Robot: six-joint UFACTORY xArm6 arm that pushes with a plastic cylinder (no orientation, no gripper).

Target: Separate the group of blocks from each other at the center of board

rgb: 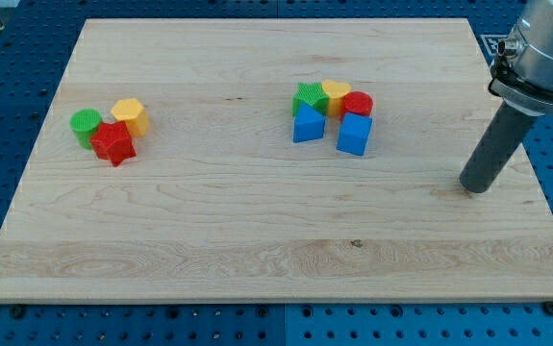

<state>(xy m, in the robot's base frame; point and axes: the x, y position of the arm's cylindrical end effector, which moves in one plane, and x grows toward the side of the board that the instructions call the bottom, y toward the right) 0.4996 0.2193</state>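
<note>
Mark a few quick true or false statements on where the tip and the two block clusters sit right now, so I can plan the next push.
1. My tip touches the centre cluster. False: it stands apart, toward the view's right.
2. The blue cube sits at the view's right of the blue triangle. True.
3. The centre cluster holds three blocks. False: five, adding the green star, yellow heart and red cylinder.
4. The red star lies in the view's left cluster. True.
</note>
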